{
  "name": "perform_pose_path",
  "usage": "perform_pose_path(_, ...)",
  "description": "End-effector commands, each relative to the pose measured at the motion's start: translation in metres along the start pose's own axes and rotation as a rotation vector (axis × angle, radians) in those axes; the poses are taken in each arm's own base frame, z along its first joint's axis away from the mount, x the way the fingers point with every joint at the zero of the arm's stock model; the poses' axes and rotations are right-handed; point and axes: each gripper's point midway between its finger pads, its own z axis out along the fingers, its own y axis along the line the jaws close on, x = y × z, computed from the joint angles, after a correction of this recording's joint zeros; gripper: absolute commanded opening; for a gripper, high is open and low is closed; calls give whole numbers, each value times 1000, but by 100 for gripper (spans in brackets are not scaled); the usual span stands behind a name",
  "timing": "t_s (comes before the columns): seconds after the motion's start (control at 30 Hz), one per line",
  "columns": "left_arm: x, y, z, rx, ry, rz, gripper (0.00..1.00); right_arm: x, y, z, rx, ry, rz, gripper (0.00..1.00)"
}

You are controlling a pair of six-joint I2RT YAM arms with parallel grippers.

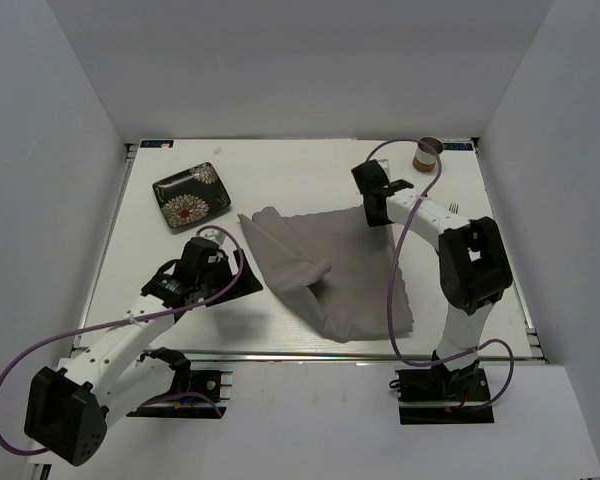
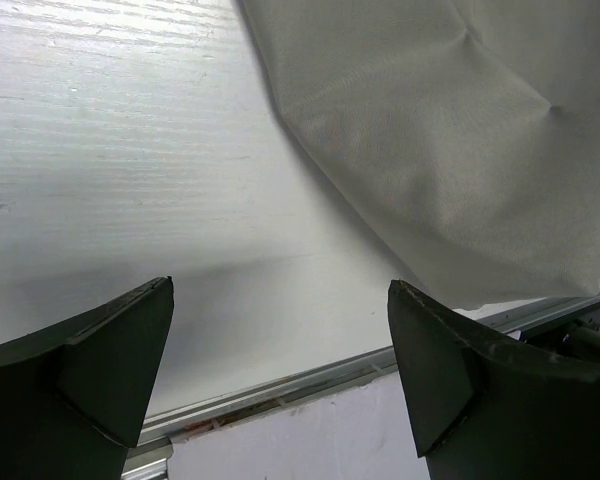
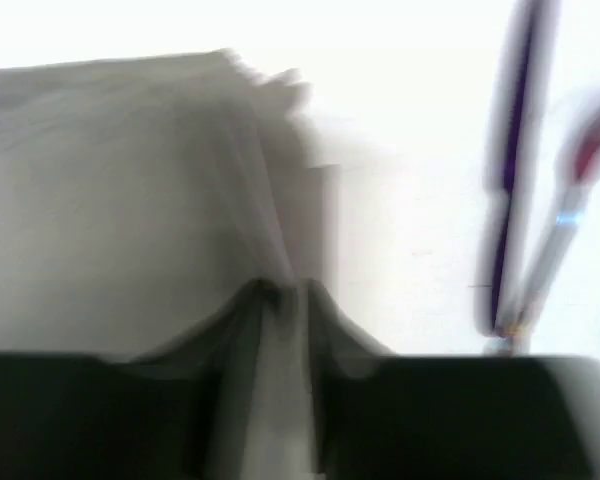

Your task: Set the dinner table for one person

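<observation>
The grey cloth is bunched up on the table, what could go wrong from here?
1. The right gripper seems to pinch only the cloth's edge; the blurred wrist view suggests motion, so it may slip out.
2. The left gripper is open beside the cloth, holding nothing, so a one-sided pull may drag the cloth rather than flatten its fold.
3. The cup stands close beyond the right arm; a swing might knock it.

White dinner table (image 1: 310,165): crumpled grey placemat (image 1: 350,280) centre, dark floral plate (image 1: 190,195) far-left, brown cup (image 1: 427,153) far-right.
</observation>
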Motion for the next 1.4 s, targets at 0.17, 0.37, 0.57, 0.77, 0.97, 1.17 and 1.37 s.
perform_pose_path(0.17, -19, 0, -16, -57, -71, -27, 97, -38, -10, -62, -78, -92, 144, 89)
perform_pose_path(0.37, -33, 17, -27, -195, -145, -141, 97, 12, 73, -76, -399, 11, 81, 83)
perform_pose_path(0.57, -38, 35, -34, -342, -163, -222, 97, 59, 132, -101, -592, 77, 21, 81)
perform_pose_path(0.77, -36, 35, -37, -342, -169, -255, 97, 53, 199, -173, -943, 60, -70, 77)
perform_pose_path(0.97, -39, 40, -53, -373, -201, -271, 97, 52, 260, -244, -1255, 54, -192, 77)
perform_pose_path(1.17, -41, 30, -60, -314, -205, -239, 98, 32, 226, -219, -1037, -88, -100, 86)
perform_pose_path(1.37, -31, 10, -39, -183, -129, -178, 98, 47, 182, -140, -659, -1, -49, 87)
